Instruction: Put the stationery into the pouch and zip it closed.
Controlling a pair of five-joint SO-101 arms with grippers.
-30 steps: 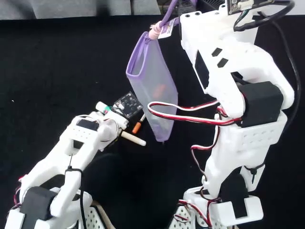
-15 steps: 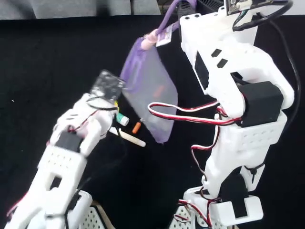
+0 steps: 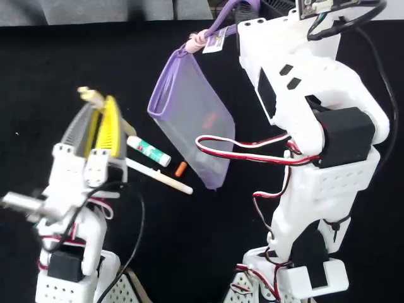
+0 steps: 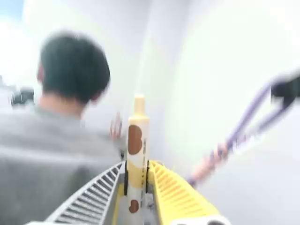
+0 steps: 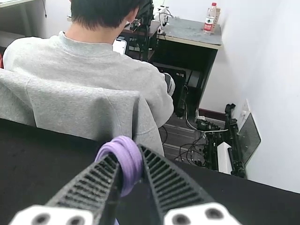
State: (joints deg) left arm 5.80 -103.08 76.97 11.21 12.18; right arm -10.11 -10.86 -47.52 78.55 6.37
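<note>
Left gripper [image 3: 98, 108], frame left, is clamping a cream marker [image 4: 136, 140]; right gripper [image 5: 127, 157] is pinching the pouch [image 3: 192, 126] by its strap [image 5: 119, 150]. The marker likely needs centring over the open mouth before release.

Pouch [image 3: 189, 120] translucent purple with a purple strap [image 5: 123, 164]; table [image 3: 63, 63] black. Left gripper [image 4: 137, 165] has one yellow finger, one grey, around a cream marker [image 4: 136, 150] with brown blotches. Glue stick [image 3: 148, 151] white, green end; pen [image 3: 161, 178] white; small piece [image 3: 181, 168] orange.
</note>
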